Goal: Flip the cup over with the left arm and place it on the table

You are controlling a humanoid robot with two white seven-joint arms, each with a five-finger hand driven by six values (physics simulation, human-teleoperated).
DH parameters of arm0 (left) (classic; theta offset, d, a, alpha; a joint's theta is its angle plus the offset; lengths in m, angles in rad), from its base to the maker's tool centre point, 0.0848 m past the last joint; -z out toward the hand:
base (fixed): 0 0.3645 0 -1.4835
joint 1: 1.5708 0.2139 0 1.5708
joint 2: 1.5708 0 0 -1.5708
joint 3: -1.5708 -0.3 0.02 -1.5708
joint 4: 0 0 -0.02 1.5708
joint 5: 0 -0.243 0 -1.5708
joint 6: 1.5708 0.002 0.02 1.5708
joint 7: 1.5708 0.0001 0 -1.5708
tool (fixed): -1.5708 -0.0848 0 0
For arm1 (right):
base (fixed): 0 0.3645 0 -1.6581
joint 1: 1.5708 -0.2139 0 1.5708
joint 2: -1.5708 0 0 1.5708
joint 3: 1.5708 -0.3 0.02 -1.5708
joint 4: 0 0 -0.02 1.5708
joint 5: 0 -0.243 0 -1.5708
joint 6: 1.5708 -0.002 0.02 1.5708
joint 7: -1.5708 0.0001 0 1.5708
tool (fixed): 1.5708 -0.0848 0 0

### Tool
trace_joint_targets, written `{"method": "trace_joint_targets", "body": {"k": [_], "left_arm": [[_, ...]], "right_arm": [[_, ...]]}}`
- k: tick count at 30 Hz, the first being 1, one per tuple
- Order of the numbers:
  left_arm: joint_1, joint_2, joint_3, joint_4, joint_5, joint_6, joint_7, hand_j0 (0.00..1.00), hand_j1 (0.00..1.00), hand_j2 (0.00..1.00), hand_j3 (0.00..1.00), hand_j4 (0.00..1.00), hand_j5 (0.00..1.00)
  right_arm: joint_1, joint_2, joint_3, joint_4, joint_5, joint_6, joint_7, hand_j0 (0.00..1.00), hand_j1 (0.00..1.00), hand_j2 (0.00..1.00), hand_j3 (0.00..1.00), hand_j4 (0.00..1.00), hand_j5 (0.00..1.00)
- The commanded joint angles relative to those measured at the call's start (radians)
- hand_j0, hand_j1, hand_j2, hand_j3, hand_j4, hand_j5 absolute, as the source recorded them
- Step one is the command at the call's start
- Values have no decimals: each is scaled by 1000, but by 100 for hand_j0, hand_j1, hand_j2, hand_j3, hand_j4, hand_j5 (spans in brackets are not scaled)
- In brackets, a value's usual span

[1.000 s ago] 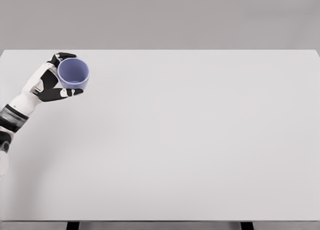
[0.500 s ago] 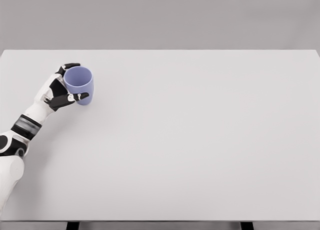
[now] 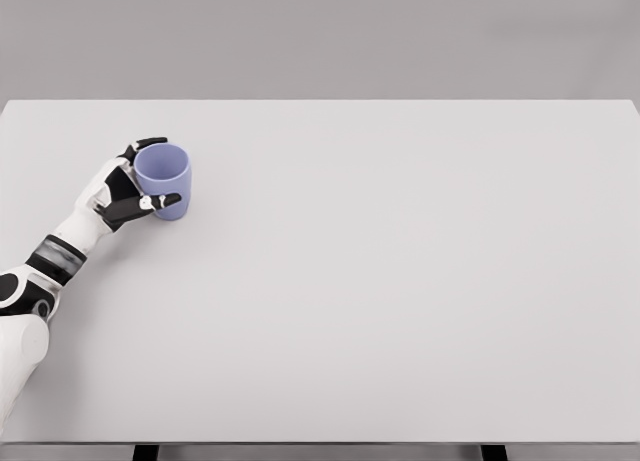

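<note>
Now the placing step looks nearly done: the left hand [image 3: 120,193] grips the cup [image 3: 163,181], fingers curled round its side w/ thumb in front and other digits behind, at the far-left part of the table [image 3: 400,281]. Cup sits mouth-up, roughly upright w/ maybe a slight tilt; its base seems at or just above the surface, but contact can't be told for sure from this view. Judging by that, the flip is over & what's left is the set-down. Next move calls for settling the base flat, then loosening the fingers evenly so the cup isn't nudged over, and drawing the hand away to the left. Cup is a plain lavender tumbler, smooth, matte, slightly tapered, no handle, round rim. Table is a flat, white, featureless slab w/ dark legs just showing at the bottom edge. Hand is white shell w/ black joints. Right arm not seen.
</note>
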Motion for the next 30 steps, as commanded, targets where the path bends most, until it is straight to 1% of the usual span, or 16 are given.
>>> {"method": "trace_joint_targets", "body": {"k": [1,2,11,15,19,26,30], "left_arm": [[0,1,-2,-3,2,0,0,83,83,83,83,83,83],[2,1,-2,-4,2,0,0,87,87,87,87,87,87],[2,1,3,-15,2,-6,0,99,99,99,99,99,99],[2,4,8,-17,5,-9,0,100,100,100,100,100,100],[3,14,9,-58,5,-11,0,100,100,100,100,100,100],[2,17,9,-80,5,-11,0,100,100,100,100,100,100],[2,18,28,-90,5,-11,0,100,100,100,100,100,100]], "right_arm": [[0,0,0,0,0,1,0,100,100,100,100,100,100],[0,0,0,0,0,1,0,100,100,100,100,100,100],[0,0,0,0,0,1,0,100,100,100,100,100,100],[0,0,0,0,-1,1,0,100,100,100,100,100,100],[0,0,0,0,0,0,0,100,100,100,100,100,100],[0,0,0,0,0,1,0,100,100,100,100,100,100],[0,0,0,0,-1,-1,0,100,100,100,100,100,100]]}}
